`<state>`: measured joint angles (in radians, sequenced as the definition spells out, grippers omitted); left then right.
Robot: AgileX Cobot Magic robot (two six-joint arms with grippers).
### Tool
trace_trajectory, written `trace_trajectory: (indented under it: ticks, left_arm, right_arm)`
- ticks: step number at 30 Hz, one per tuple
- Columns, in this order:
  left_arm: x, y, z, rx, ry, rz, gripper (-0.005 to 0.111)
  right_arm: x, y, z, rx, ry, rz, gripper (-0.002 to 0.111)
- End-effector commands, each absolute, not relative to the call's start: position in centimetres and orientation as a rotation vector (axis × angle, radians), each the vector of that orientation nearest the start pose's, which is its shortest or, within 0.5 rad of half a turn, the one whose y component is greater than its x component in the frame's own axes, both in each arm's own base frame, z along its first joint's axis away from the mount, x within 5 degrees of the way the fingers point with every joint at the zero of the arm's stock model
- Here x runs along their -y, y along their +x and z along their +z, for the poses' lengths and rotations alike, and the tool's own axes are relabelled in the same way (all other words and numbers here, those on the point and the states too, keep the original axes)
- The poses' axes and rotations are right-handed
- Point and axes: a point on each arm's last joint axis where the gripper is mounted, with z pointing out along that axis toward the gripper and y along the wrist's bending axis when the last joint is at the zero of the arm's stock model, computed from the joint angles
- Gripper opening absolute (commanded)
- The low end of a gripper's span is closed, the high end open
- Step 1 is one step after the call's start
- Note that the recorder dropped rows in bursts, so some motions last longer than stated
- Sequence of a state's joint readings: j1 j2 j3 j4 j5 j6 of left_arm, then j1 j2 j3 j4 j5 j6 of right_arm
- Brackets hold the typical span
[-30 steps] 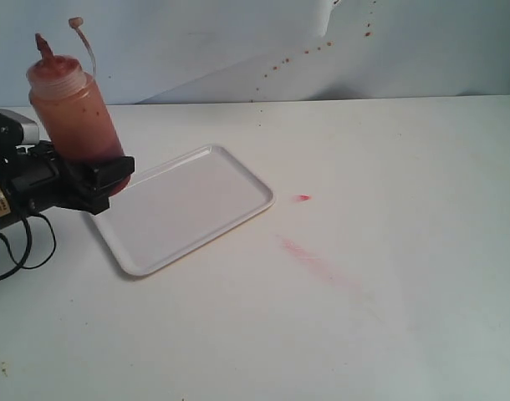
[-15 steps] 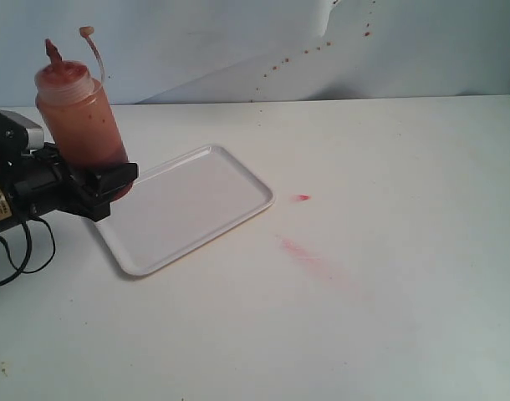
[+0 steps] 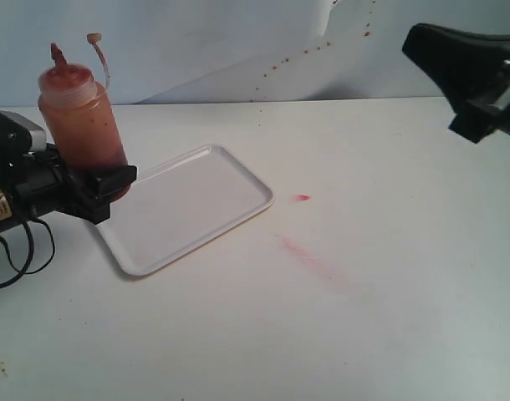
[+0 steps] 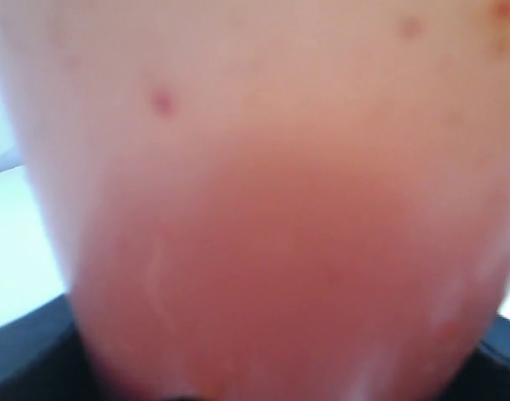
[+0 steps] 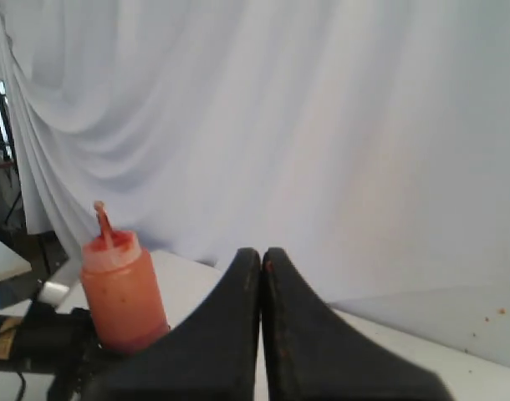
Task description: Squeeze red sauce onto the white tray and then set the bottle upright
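The left gripper [image 3: 107,180] pinches the bottle [image 3: 78,117] low on its body, holding it nearly upright at the left, just beside the white tray [image 3: 196,205]. The right gripper [image 5: 262,271] hangs far right, fingers pressed together. A blob of red sauce [image 3: 302,198] lies on the table [image 3: 389,317] right of the tray.

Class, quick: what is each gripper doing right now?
Left gripper: closed on the bottle.
Right gripper: jaws shut, holding nothing.

White table [image 3: 405,334] w/ one tiny dark speck [image 3: 2,365] nr its edge. Pale backdrop cloth [image 3: 196,42] behind, dotted w/ small brown specks [image 3: 328,43].
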<state>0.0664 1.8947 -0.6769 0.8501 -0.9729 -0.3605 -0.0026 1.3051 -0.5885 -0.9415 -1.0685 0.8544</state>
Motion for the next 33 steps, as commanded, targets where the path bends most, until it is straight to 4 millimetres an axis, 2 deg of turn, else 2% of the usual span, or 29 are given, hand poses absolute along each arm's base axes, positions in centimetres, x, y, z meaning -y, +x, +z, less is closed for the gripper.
trace_trajectory:
  ticks: [1,6,12,16,19,24,26,30,33]
  left_arm:
    - [3.0,32.8,14.4,-1.711,0.536,-0.374,0.0]
    - [2.5,33.2,14.2,-1.699,0.617,-0.186,0.0]
    - [3.3,34.6,14.0,-1.78,0.682,0.088,0.0]
    - [4.5,35.5,14.7,-1.784,0.652,0.238,0.0]
    - [5.6,35.9,15.1,-1.764,0.692,0.375,0.0]
    - [7.4,35.4,15.4,-1.729,0.812,0.682,0.0]
    - [7.7,35.1,15.8,-1.703,0.79,0.788,0.0]
    - [8.6,34.5,16.7,-1.632,0.768,0.968,0.0]
    - [9.1,34.3,17.1,-1.557,0.879,1.089,0.0]
  right_arm:
    - [-7.2,28.1,26.6,-1.437,-0.55,0.748,0.0]
    - [-9.9,32.2,25.6,-1.445,-0.655,0.79,0.0]
    - [-13.2,34.6,24.0,-1.545,-0.796,0.835,0.0]
    - [-13.6,34.8,24.1,-1.575,-0.777,0.871,0.0]
    - [-13.5,34.8,24.1,-1.603,-0.755,0.888,0.0]
    - [-13.5,34.8,23.7,-1.656,-0.743,0.888,0.0]
    - [-13.5,34.8,23.7,-1.66,-0.739,0.893,0.0]
    - [-13.4,34.6,24.5,-1.643,-0.763,0.873,0.0]
    - [-13.6,34.8,25.4,-1.681,-0.842,0.862,0.0]
